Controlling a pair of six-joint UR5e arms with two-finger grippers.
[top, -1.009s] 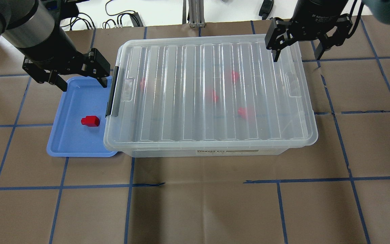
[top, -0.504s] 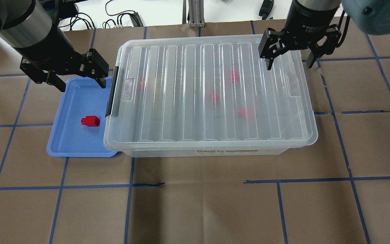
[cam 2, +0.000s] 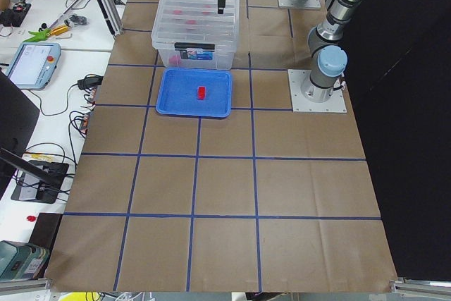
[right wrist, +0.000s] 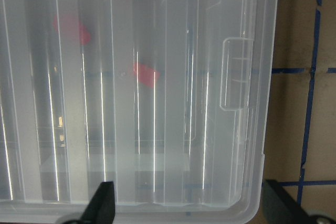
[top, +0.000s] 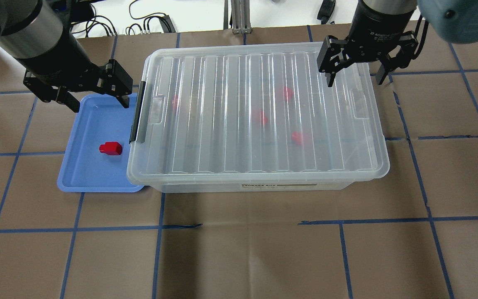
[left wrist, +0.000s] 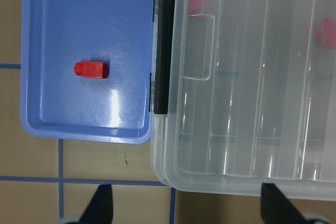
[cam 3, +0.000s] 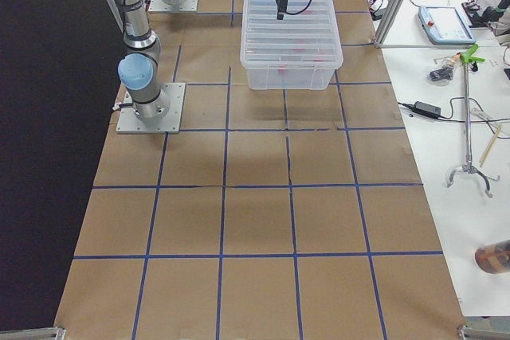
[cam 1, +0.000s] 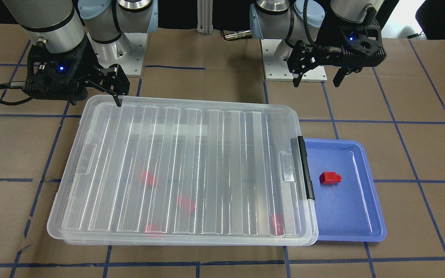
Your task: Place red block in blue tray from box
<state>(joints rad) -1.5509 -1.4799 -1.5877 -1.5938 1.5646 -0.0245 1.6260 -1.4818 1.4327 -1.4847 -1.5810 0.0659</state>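
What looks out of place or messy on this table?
Nothing is spilled or broken. The one odd thing: the clear box sits so close to the blue tray that its lid edge and black latch overhang the tray's side. One red block lies in the tray.

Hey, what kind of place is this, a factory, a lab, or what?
Most likely a robotics lab or test cell: a left arm and right arm mounted on a table covered in brown paper with a blue tape grid, and a side bench holding a touchscreen controller.
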